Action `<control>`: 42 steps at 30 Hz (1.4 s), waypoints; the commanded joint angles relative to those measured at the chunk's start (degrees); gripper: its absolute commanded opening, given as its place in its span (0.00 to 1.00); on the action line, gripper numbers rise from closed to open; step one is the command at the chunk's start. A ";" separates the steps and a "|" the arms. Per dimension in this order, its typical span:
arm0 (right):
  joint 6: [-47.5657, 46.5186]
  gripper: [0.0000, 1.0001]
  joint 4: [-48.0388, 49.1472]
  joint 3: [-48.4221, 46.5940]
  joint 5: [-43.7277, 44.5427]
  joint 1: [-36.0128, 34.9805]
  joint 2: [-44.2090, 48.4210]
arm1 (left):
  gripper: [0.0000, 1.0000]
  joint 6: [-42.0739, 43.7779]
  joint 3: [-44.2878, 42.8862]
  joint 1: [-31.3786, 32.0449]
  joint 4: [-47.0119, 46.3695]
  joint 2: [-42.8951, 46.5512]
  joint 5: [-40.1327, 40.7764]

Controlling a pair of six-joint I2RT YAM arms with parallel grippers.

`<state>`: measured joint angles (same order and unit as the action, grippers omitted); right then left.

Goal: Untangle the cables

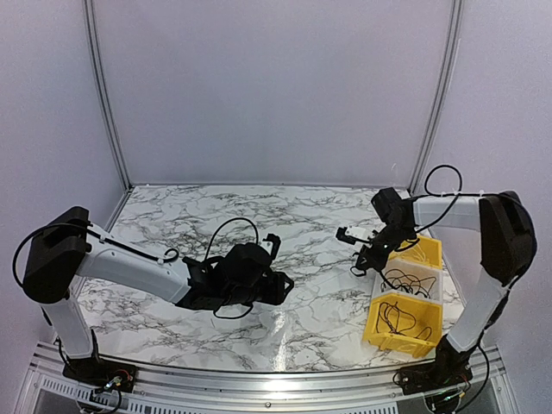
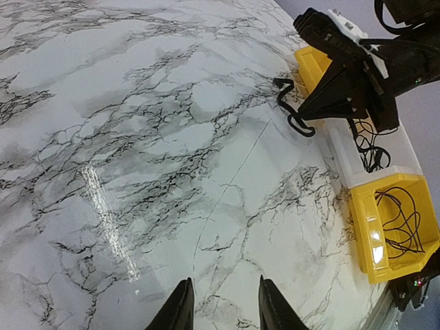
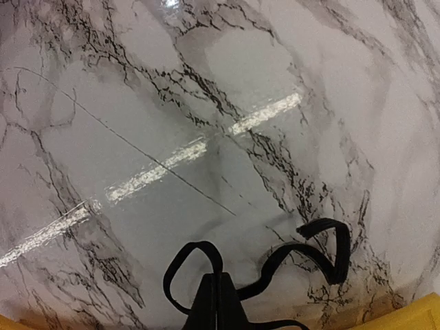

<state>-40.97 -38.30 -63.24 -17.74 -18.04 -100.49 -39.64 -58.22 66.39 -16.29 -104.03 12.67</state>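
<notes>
A looped black cable (image 3: 323, 251) hangs over the marble table beside the bins, and my right gripper (image 3: 220, 299) is shut on one of its loops. The left wrist view shows that same cable (image 2: 292, 113) hanging under the right gripper (image 2: 304, 113). A hair-thin dark mark (image 3: 137, 148) runs straight across the marble, and it shows again as a faint mark (image 2: 230, 182) ahead of my left gripper (image 2: 223, 306). That gripper is open with nothing between its fingers. From above, the left gripper (image 1: 287, 283) sits mid-table and the right gripper (image 1: 357, 264) is at the bins' left edge.
Three bins stand in a row at the right edge: a near yellow bin (image 1: 373, 323), a white bin (image 1: 435, 285) and a far yellow bin (image 1: 431, 252). Thin black wires lie in the near yellow and white ones. White walls close off the table.
</notes>
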 commanded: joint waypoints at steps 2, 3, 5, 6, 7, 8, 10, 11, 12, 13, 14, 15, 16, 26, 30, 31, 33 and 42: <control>0.45 0.00 -4.47 -2.14 2.12 -0.41 10.09 | 0.34 0.10 0.25 0.23 -1.50 0.12 -0.42; 0.33 0.00 -5.35 -2.15 2.74 -0.29 11.99 | 0.34 0.12 0.29 0.23 -1.61 0.21 -0.39; 0.07 0.00 -7.21 -2.16 4.33 -0.33 15.33 | 0.34 0.12 0.38 0.23 -1.79 0.15 -0.39; -0.23 0.00 -8.21 -2.03 5.40 -0.30 16.96 | 0.34 0.12 0.38 0.22 -1.89 0.08 -0.46; -0.51 0.00 -9.28 -1.79 6.41 -0.13 18.51 | 0.34 0.17 0.38 0.23 -1.96 -0.01 -0.57; -0.96 0.00 -10.20 -1.41 7.54 0.09 19.90 | 0.34 0.13 0.38 0.19 -2.06 -0.11 -0.71; -2.16 0.00 -12.39 -0.60 9.69 0.94 22.55 | 0.34 0.18 0.47 0.23 -2.31 -0.33 -0.85; -2.84 0.00 -13.46 -0.23 10.87 1.56 23.79 | 0.33 0.13 0.54 0.23 -2.40 -0.44 -0.95; -3.73 0.00 -14.65 0.08 11.60 2.85 24.89 | 0.33 0.09 0.62 0.23 -2.53 -0.59 -1.04; -4.64 0.00 -15.83 0.13 12.02 4.28 26.15 | 0.33 -0.04 0.69 0.23 -2.70 -0.71 -1.01; -5.58 0.00 -16.89 0.09 12.29 5.75 27.75 | 0.33 -0.03 0.73 0.23 -2.88 -0.85 -1.14; -6.52 0.00 -17.96 -0.05 12.51 7.46 28.92 | 0.33 -0.11 0.73 0.23 -3.01 -1.05 -1.14; -7.54 0.00 -19.06 -0.20 12.92 9.00 30.26 | 0.33 -0.17 0.80 0.23 -3.16 -1.25 -1.27; -13.56 0.00 -25.88 3.29 11.91 13.03 41.38 | 0.33 -0.58 0.15 0.23 -4.59 -3.73 -2.59; -14.22 0.00 -27.78 3.85 10.28 13.03 45.21 | 0.33 -0.75 0.35 0.23 -4.95 -4.02 -2.94; -14.29 0.00 -27.86 4.20 10.27 13.03 46.26 | 0.33 -0.79 0.45 0.23 -5.04 -4.07 -2.99; -14.48 0.00 -28.11 5.32 10.89 13.08 47.56 | 0.33 -0.89 0.72 0.25 -5.15 -4.08 -2.98; -13.96 0.00 -20.35 15.45 13.60 13.02 45.00 | 0.33 -1.75 0.69 0.32 -5.89 -5.47 -4.67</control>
<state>-55.13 -63.42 -50.33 -5.23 -5.21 -53.58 -40.75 -58.19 66.39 -20.40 -108.07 9.30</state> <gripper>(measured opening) 0.009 0.335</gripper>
